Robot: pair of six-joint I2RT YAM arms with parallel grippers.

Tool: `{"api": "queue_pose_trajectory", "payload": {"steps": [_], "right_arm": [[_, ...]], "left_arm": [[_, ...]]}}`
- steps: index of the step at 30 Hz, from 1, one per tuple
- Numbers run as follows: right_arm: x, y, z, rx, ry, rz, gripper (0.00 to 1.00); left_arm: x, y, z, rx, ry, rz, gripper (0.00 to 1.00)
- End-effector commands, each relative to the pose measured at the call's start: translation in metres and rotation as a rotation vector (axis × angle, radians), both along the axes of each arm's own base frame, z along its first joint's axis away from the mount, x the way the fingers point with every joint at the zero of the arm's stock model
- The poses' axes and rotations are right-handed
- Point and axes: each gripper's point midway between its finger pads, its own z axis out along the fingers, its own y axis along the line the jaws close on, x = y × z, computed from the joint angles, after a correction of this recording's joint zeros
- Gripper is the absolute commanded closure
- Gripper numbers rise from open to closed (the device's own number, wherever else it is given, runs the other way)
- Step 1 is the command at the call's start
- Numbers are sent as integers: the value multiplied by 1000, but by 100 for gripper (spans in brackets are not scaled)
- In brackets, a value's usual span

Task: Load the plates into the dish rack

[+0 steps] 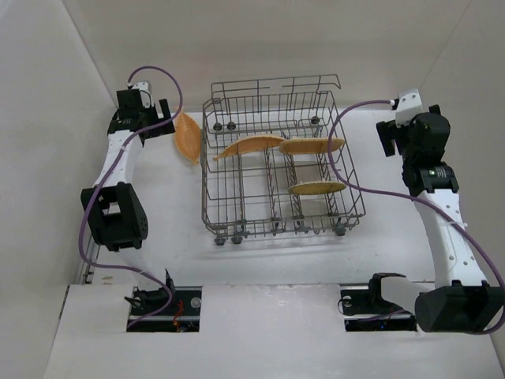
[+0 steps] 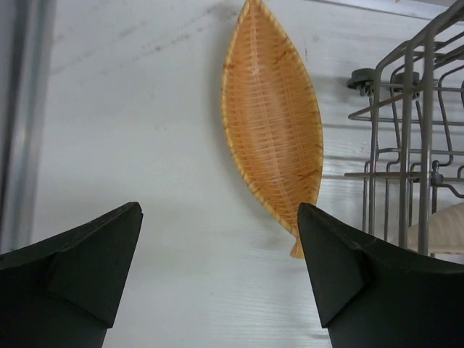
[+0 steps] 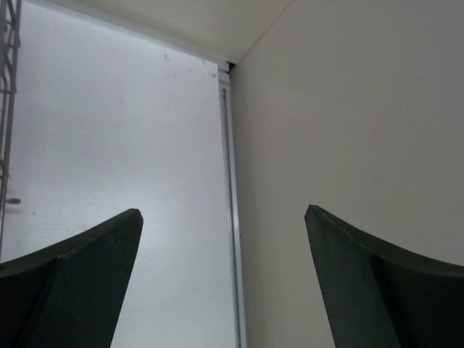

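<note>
The grey wire dish rack (image 1: 347, 207) stands mid-table with three orange-tan plates in it: one tilted at the back left (image 1: 248, 145), one at the back right (image 1: 310, 145), one lower right (image 1: 316, 188). A fourth woven plate (image 1: 187, 136) lies outside near the rack's left side; it also shows in the left wrist view (image 2: 272, 119). My left gripper (image 2: 221, 264) is open and empty, just short of that plate; it shows in the top view (image 1: 162, 122). My right gripper (image 3: 223, 275) (image 1: 388, 138) is open and empty, right of the rack, facing the right wall.
White walls enclose the table on the left, back and right (image 3: 348, 109). The rack's corner and wheels (image 2: 406, 145) stand right of the outside plate. A plate's pale edge (image 2: 442, 230) shows inside the rack.
</note>
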Motion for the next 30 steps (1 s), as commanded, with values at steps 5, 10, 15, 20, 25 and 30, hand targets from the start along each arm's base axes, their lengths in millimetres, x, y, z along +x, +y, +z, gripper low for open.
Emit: {"api": "queue_pose_trajectory", "payload": {"steps": [5, 10, 15, 20, 25, 30], "right_arm": [[-16, -30, 17, 17, 28, -85, 0], [-19, -29, 14, 28, 50, -81, 0], [-31, -27, -18, 50, 123, -63, 0], [-45, -34, -39, 39, 161, -83, 0], [-48, -38, -35, 41, 157, -97, 0], [-45, -39, -27, 34, 153, -100, 0]], "left_arm": [[20, -12, -16, -356, 19, 54, 28], [37, -20, -54, -455, 72, 50, 31], [50, -25, -81, -487, 108, 33, 28], [63, -30, -94, -510, 125, 9, 39], [73, -34, -102, -510, 131, -2, 42], [82, -40, -105, -505, 128, -13, 42]]}}
